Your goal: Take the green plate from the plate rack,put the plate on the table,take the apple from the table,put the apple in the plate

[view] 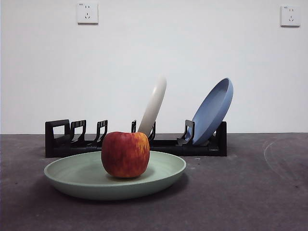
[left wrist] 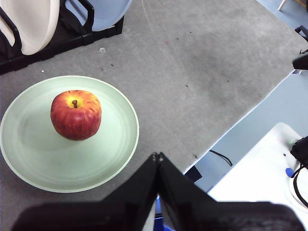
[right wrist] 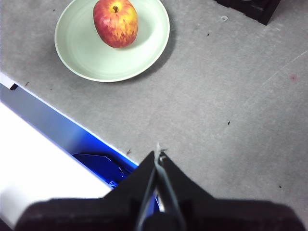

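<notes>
Apple (view: pixel 125 154) sits upright near centre of green plate (view: pixel 77 180); plate flat on desk (view: pixel 250 192), just before plate rack (view: pixel 57 137). Left hand (left wrist: pixel 157 157) and right hand (right wrist: pixel 158 155) pinched closed, empty, high, well off plate. Task looks complete; keep both clear, don't nudge rim.
</notes>
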### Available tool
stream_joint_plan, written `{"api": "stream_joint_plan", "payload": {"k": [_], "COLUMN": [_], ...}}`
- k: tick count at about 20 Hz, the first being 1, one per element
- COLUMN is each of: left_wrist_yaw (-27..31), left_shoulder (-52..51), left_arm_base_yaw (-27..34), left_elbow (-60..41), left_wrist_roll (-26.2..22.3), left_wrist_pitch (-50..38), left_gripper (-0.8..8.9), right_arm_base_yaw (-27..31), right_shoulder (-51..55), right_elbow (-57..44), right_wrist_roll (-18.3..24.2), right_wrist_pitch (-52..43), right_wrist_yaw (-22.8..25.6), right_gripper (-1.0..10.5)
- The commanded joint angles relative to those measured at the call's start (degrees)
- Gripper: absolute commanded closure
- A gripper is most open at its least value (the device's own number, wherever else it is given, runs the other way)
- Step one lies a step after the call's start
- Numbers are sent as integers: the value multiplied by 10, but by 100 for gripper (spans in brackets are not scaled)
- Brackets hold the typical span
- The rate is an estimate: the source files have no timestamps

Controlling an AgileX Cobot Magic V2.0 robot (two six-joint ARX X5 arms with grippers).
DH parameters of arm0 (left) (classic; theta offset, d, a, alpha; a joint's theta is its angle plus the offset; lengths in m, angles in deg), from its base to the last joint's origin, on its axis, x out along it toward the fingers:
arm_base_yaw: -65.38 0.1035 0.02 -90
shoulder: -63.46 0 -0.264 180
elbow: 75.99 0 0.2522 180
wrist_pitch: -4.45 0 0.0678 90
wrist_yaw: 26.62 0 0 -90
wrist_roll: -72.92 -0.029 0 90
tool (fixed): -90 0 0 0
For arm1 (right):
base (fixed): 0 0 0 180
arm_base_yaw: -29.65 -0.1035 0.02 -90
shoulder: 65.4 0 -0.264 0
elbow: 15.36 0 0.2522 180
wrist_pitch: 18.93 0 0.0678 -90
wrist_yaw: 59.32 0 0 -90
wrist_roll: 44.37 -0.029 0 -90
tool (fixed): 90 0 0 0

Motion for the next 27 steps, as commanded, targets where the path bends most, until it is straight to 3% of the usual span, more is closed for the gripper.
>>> {"api": "stream_joint_plan", "payload": {"k": [1, 4, 5, 6, 9, 12, 16, 18, 22, 27], "left_wrist_yaw": [9, 11, -32, -42, -184, -302, -304, -268, -238, -227], "left_shoulder": [-19, -71, -96, -99, -149, -233, -354, -402, -452, -454], "left_arm_base_yaw": [8, 94, 176, 188, 331, 431, 504, 519, 546, 596], "left_elbow": [-1, -1, -3, -4, -45, -165, -351, -420, -503, -508], "left_wrist_roll": [-8, -16, -52, -60, -163, -198, -196, -196, -189, -187], "left_wrist_pitch": [-4, -40, -74, -78, -163, -318, -471, -502, -503, -421], "left_gripper": [817, 817, 817, 817, 817, 817, 817, 817, 817, 817], "right_arm_base_yaw": [-1, -1, -1, -1, -1, -1, -1, -1, -1, -1], "right_shoulder": [0, 0, 0, 0, 0, 0, 0, 0, 0, 0], "right_elbow": [-3, -3, -3, -3, -3, -3, -3, -3, -3, -3], "right_wrist_roll": [-6, -6, -6, -6, -6, -6, -6, -6, -6, -6], "right_wrist_pitch": [-4, -4, -4, -4, -4, -4, -4, -4, -4, -4], "right_wrist_yaw": [0, 0, 0, 1, 1, 0, 0, 0, 0, 1], "right_gripper": [946, 946, 946, 946, 946, 946, 946, 946, 946, 946]}}
